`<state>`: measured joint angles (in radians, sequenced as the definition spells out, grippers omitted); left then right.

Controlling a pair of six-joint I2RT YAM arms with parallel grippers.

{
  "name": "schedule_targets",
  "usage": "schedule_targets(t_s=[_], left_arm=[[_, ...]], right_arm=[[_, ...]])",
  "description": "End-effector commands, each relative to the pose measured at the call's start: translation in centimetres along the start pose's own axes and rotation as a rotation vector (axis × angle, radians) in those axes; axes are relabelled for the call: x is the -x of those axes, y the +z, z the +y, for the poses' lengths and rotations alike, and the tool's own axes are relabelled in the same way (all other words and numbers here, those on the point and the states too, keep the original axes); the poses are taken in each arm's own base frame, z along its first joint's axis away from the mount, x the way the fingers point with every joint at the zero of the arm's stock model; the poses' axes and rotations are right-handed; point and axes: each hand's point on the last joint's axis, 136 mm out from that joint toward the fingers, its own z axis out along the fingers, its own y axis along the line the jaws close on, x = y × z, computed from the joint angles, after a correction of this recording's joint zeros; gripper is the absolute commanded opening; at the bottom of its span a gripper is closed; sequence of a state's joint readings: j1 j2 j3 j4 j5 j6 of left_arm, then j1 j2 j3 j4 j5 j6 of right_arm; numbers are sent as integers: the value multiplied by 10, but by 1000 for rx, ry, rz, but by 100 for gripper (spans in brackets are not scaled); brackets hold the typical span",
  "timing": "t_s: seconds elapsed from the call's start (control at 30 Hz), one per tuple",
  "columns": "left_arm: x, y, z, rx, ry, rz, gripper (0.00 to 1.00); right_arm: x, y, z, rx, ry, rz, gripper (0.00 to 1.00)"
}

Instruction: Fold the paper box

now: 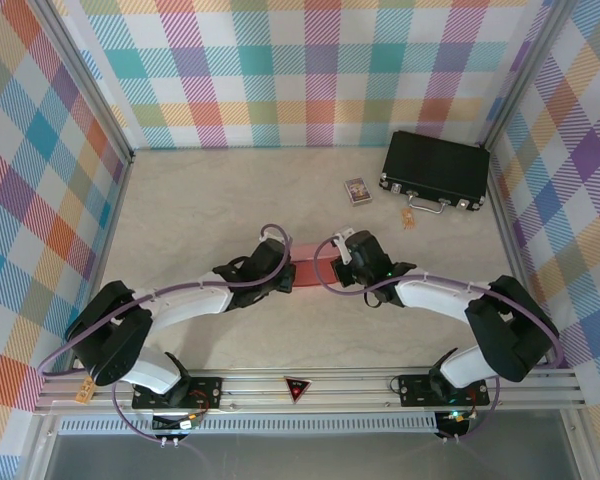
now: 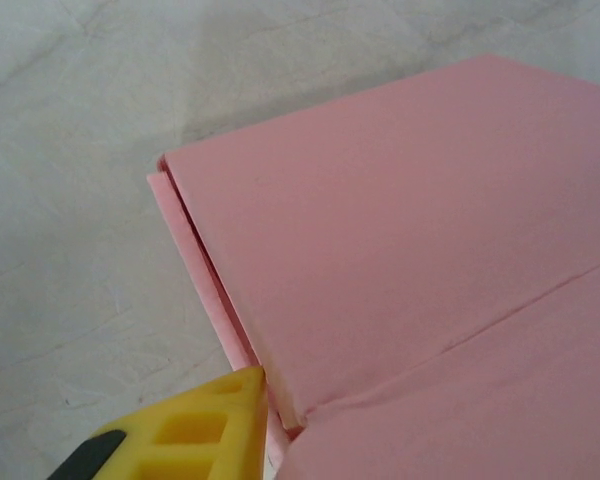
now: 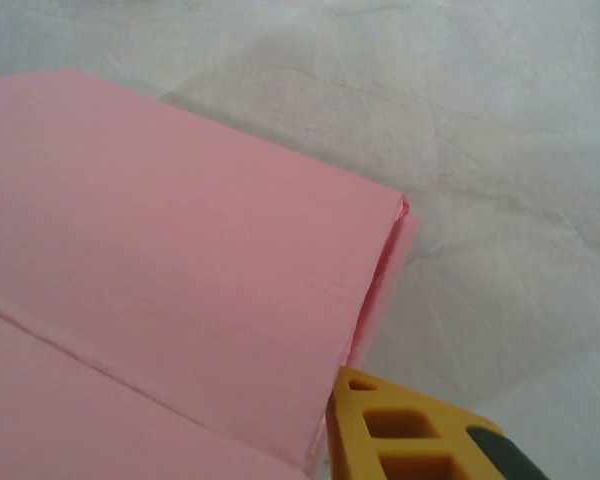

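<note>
On the tabletop point(image 1: 210, 200), the paper box point(image 1: 308, 262) lies flat, squarely between the two arms.
Its long axis appears to run left to right, so each end points at an arm. The left hand point(image 1: 283, 275) is at the left end and the right hand point(image 1: 335, 268) at the right end, neither clearly nearer. In each wrist view one yellow finger point(image 2: 195, 430) point(image 3: 400, 430) sits just beside the box's layered end edge, below a seam point(image 2: 500, 320) that crosses the top face. I cannot tell whether either hand is apart or clamped on the cardboard.
</note>
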<state>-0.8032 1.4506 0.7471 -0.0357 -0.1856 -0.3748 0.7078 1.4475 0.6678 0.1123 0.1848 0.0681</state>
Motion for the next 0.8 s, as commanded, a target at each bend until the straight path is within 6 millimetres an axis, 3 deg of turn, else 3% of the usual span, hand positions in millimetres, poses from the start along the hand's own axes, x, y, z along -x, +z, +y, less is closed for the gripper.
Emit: schedule_targets(t_s=[0.0,0.33,0.57,0.77], left_arm=[[1,-7,-8,-37,-15,-36,24],[-24,-14,2,-28,-38,-10,29],[-15,-37,3,-54,-47,-68,41],[-23,-59,11,-64,-32,-83,49]], right_arm=[[-2,-5,8,17,7,-10,21],[-33,-7,11,2,25,88,28],[-34,-22,11,2,30,87,43],[-39,-40,10,11,42,100,52]])
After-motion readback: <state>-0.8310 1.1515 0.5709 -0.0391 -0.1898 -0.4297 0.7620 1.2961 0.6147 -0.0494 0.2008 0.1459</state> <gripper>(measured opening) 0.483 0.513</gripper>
